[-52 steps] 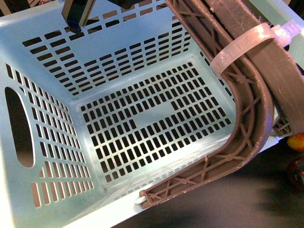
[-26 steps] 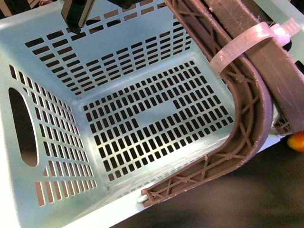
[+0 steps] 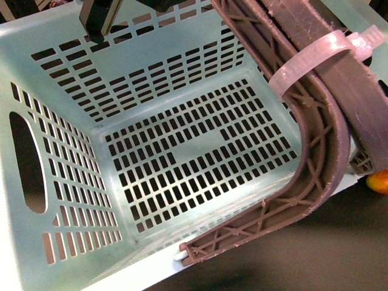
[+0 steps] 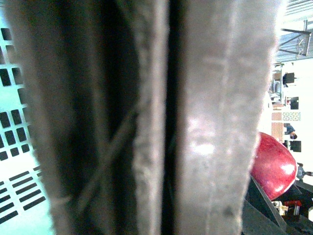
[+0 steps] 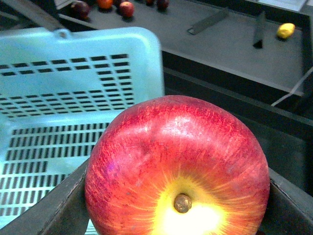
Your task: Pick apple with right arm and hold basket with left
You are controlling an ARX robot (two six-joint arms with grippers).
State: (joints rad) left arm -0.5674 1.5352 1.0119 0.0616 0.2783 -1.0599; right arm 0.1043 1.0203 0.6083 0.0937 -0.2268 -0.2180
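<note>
Pick looks done: the right gripper (image 5: 177, 215) is clamped round the apple (image 5: 177, 166), deep red with a yellow patch at its stalk (no bruises visible). Beyond, at ten o'clock, the basket (image 5: 73, 73) lies empty. Whether the left gripper, itself unseen, grips the brown handles (image 4: 146, 122) I cannot tell. Next, hold both steady.

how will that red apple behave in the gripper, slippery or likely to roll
The apple has smooth, glossy skin with bright highlights, so it is probably a bit slippery. It is round, so it would likely roll if set on the flat slotted floor of the basket. It looks firm and fills the span of the right gripper, so it probably feels fairly heavy.
</note>
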